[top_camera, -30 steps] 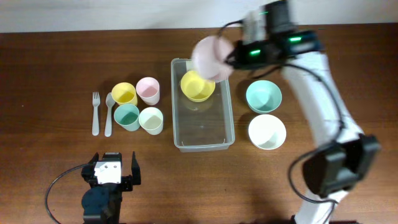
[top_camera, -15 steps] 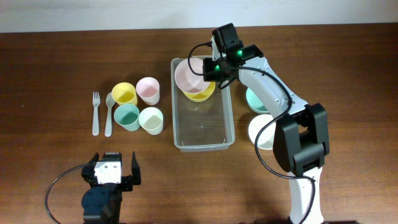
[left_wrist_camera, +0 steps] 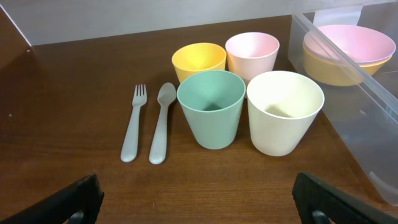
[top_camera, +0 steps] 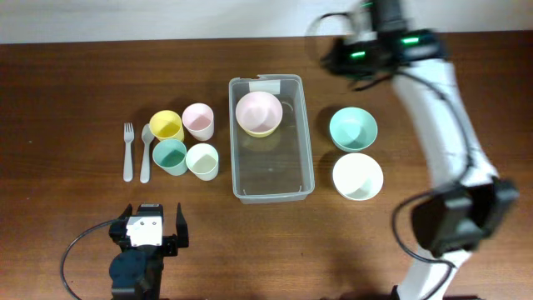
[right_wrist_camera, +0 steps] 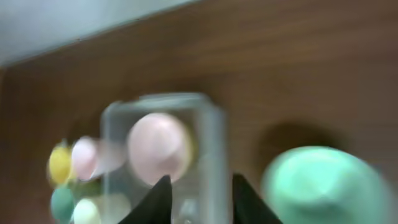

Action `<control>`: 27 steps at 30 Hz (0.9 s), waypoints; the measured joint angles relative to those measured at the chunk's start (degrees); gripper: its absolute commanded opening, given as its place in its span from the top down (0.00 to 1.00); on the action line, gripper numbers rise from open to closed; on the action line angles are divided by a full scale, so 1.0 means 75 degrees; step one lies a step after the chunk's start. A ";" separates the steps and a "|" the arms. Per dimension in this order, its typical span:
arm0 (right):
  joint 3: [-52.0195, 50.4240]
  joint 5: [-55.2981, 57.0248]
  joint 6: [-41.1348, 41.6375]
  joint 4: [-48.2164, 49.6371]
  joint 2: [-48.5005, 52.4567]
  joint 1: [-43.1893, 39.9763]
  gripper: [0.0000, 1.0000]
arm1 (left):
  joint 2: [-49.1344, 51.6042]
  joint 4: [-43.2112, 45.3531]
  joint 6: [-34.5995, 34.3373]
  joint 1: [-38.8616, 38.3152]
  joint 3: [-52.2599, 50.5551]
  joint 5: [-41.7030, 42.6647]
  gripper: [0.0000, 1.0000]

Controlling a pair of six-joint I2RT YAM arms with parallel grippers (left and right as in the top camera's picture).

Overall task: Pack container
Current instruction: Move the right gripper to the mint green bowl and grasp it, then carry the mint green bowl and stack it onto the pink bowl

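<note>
The clear container (top_camera: 271,179) stands mid-table. At its far end a pink bowl (top_camera: 258,111) rests nested in a yellow bowl (top_camera: 265,130). My right gripper (top_camera: 337,57) hovers blurred past the container's far right corner, well above the table. In the right wrist view its jaws (right_wrist_camera: 202,193) stand apart with nothing between them, over the container's wall (right_wrist_camera: 214,146), with the pink bowl (right_wrist_camera: 158,146) beyond. My left gripper (top_camera: 152,215) rests at the near left, wide open (left_wrist_camera: 199,208) and empty. The container's side (left_wrist_camera: 367,118) shows at the right of the left wrist view.
A mint bowl (top_camera: 353,128) and a white bowl (top_camera: 358,176) sit right of the container. To its left stand yellow (top_camera: 166,126), pink (top_camera: 198,121), green (top_camera: 170,155) and cream (top_camera: 202,161) cups, then a spoon (top_camera: 145,152) and a fork (top_camera: 127,152).
My right gripper let go of the pink bowl, which now sits in the yellow bowl inside the container. The gripper has pulled away up and to the right. The left arm has not moved.
</note>
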 measured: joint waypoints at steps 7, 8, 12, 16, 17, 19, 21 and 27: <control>-0.0364 0.0973 -0.0009 -0.1373 0.0440 -0.1743 0.62 | 0.0000 -0.0003 0.0000 0.0000 0.0000 0.0000 0.00; -0.0551 0.1005 -0.0079 -0.1361 0.0586 -0.1781 0.62 | 0.0000 -0.0003 0.0000 0.0000 0.0000 0.0000 0.00; -0.1574 0.1005 -0.0393 -0.1017 0.1177 -0.1687 0.61 | 0.0000 -0.0003 0.0000 0.0000 0.0000 0.0000 0.00; -0.2433 0.1003 -0.0472 -0.0015 0.1247 -0.1638 0.61 | 0.0000 -0.0006 0.0000 0.0000 0.0003 0.0000 0.00; -0.2611 0.1005 -0.0484 0.0189 0.1247 -0.1638 0.61 | 0.0000 0.0000 0.0000 0.0000 0.0000 0.0000 0.00; -0.3136 0.0994 -0.0495 0.0731 0.1253 -0.1638 0.62 | 0.0000 -0.0003 0.0000 0.0000 0.0003 0.0000 0.00; -0.3491 0.0915 -0.0490 0.1081 0.1262 -0.1638 0.73 | 0.0000 -0.0003 0.0000 0.0000 0.0000 0.0000 0.00; -0.4266 -0.0012 -0.0519 0.2363 0.1271 -0.1641 0.96 | 0.0000 -0.0003 0.0000 0.0000 0.0000 0.0000 0.00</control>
